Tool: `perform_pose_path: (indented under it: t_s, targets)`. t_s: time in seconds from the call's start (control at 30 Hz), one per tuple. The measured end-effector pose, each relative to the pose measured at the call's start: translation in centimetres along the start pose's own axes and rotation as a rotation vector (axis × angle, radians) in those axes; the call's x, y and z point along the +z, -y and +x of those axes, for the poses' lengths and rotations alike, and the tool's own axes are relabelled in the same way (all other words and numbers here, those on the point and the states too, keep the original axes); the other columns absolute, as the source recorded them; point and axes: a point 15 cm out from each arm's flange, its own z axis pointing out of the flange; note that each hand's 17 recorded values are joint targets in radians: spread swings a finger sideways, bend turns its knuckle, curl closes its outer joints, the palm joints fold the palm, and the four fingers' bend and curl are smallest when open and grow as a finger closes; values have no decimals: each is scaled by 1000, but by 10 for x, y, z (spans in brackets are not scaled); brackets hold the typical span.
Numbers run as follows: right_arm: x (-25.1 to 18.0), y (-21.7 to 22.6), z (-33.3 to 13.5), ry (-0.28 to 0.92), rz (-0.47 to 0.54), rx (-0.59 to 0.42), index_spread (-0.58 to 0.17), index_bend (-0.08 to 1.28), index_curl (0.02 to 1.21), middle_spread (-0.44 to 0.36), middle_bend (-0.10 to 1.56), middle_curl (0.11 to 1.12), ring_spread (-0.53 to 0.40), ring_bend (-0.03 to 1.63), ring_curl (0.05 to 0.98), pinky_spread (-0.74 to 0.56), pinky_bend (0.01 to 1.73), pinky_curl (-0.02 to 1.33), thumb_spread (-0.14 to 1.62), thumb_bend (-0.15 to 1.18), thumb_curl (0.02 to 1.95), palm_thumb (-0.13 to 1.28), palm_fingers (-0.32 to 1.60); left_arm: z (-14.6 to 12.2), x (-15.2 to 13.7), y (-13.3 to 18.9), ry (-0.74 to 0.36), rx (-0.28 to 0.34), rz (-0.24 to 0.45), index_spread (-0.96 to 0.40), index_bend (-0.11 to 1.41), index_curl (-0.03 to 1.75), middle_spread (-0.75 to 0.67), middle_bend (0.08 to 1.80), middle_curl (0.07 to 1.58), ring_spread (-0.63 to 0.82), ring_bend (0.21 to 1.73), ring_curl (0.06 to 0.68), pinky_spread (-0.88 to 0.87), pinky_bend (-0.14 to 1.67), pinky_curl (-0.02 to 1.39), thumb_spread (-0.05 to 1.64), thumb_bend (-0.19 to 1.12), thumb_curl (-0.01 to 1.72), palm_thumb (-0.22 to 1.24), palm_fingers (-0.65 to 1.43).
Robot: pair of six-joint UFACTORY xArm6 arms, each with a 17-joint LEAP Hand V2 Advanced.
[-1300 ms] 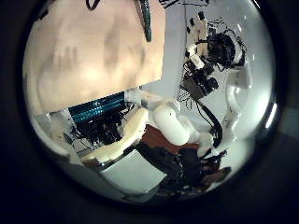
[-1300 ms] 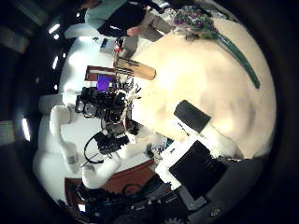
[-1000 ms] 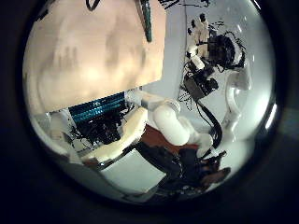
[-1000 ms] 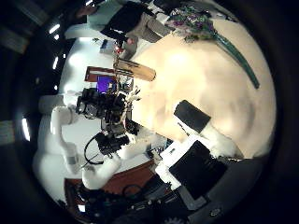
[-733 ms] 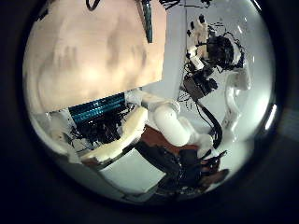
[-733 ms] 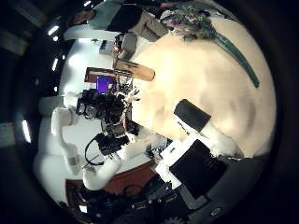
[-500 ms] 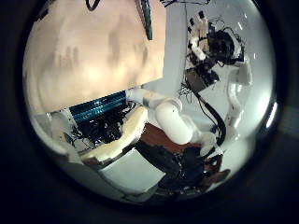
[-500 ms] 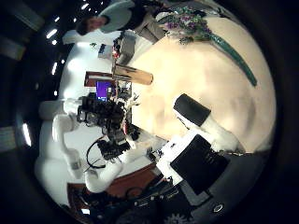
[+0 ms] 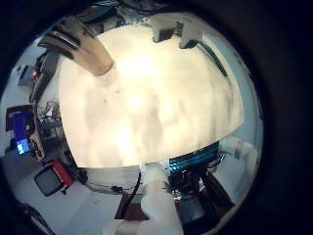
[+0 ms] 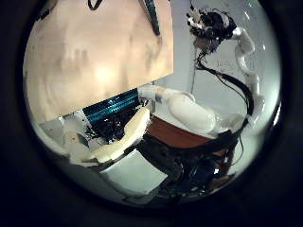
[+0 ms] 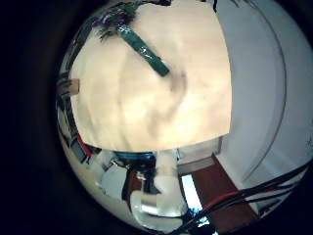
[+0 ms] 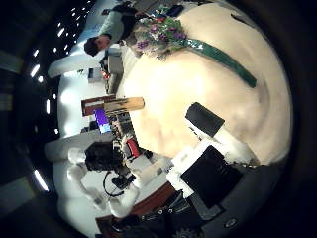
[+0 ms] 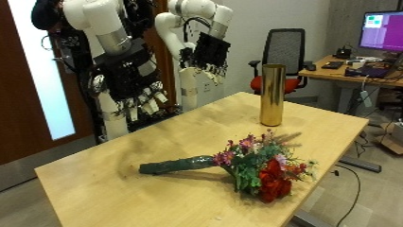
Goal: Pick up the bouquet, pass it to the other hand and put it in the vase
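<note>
The bouquet [image 13: 258,168] lies on the wooden table [image 13: 126,184], red and purple flowers toward the front edge, its green-wrapped stem [image 13: 177,166] pointing at the arms. A tall gold vase [image 13: 271,94] stands upright near the far edge. My right hand [image 13: 136,87] hangs by the middle of the table's edge on my side, fingers relaxed and empty. My left hand [image 13: 208,52] is higher and farther back, also open and empty. In the right palm views the bouquet [image 12: 163,35] [image 11: 132,37] lies well away from the palm. The left little finger view holds the vase [image 9: 83,51].
An office chair [image 13: 288,47] and a desk with a monitor [image 13: 378,33] stand behind the table. A dark door [image 13: 12,76] is beside the arms. Bare tabletop [image 9: 156,98] stretches between the hands and the bouquet.
Both palm views have shifted, so both hands have moved. In the left thumb view the right arm now stretches farther alongside the table. Bouquet and vase keep their places.
</note>
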Motion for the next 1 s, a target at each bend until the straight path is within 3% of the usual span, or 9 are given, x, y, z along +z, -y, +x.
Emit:
perform_pose_path:
  t_s: [0.1, 0.13, 0.23, 0.4, 0.57, 0.77, 1.0]
  targets:
    - [14, 20, 11, -10, 18, 31, -177, 155, 267, 152, 358, 351, 154, 573, 175, 360, 420, 263, 1086, -24, 399, 692, 331, 1, 0, 0, -4, 6, 2, 300, 161, 285, 389, 218, 335, 522, 512, 198, 496, 234, 320, 908, -31, 313, 417, 158]
    - [18, 25, 13, -13, 22, 39, -135, 136, 260, 149, 372, 355, 151, 581, 178, 355, 430, 264, 1085, -26, 398, 683, 318, 2, 1, 0, -4, 9, -1, 300, 161, 286, 389, 218, 335, 522, 512, 198, 496, 234, 320, 908, -30, 313, 417, 158]
    - [35, 33, 18, -14, -2, 60, -119, 117, 251, 202, 383, 354, 143, 605, 183, 343, 440, 262, 1085, -25, 394, 655, 287, 3, -2, 0, -4, 15, 4, 300, 160, 287, 388, 218, 335, 523, 514, 197, 496, 235, 317, 911, -31, 310, 412, 158]
    - [65, 48, 26, -20, -40, 80, -163, 159, 244, 162, 386, 354, 142, 650, 193, 318, 491, 270, 1090, -22, 390, 647, 242, 5, -2, -2, -3, 16, 1, 300, 159, 286, 383, 230, 337, 525, 520, 195, 495, 231, 314, 911, -31, 311, 409, 170]
    - [82, 69, 31, -32, -10, 82, -109, 156, 262, 152, 385, 353, 141, 647, 190, 304, 475, 262, 1091, -22, 389, 647, 244, 3, 1, -3, -6, 9, -6, 301, 160, 284, 378, 233, 339, 522, 528, 196, 500, 233, 316, 912, -30, 311, 411, 169]
    - [97, 94, 39, -48, 47, 82, -115, 154, 267, 142, 368, 349, 136, 648, 189, 309, 484, 261, 1082, -25, 385, 635, 236, 1, 1, -4, -8, -1, -4, 301, 163, 286, 386, 233, 337, 519, 519, 192, 498, 235, 316, 912, -30, 309, 411, 165]
    - [131, 86, 39, -51, -16, 83, -106, 162, 273, 143, 369, 351, 133, 641, 186, 314, 476, 255, 1078, -24, 384, 632, 245, 2, 0, -3, -9, -1, -5, 301, 159, 285, 384, 237, 337, 523, 521, 191, 500, 234, 315, 912, -30, 308, 412, 170]
